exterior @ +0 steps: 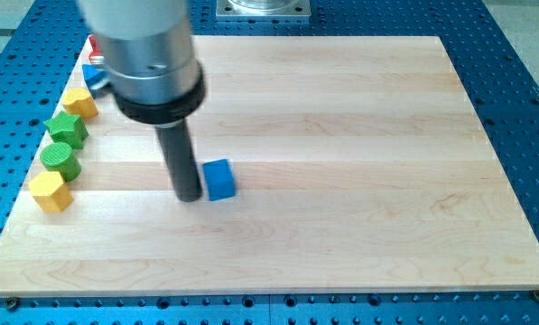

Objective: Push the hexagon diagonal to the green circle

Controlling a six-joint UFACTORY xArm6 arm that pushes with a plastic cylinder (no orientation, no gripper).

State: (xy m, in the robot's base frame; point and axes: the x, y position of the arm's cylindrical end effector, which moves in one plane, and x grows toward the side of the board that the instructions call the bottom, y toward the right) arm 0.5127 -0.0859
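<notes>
1. Yellow hexagon [51, 191] at the wooden surface's [359, 181] left edge, just below the green circle [60, 159].
2. No jaws here: only my tip [189, 197], touching the blue cube [219, 179], well apart from the hexagon.
3. Approach step, probably; next, travel left behind the hexagon.

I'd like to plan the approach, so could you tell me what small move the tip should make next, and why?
Probably slide my tip toward the view's left, away from the blue cube it sits beside: the yellow hexagon lies at the left edge, just below the green circle.
</notes>
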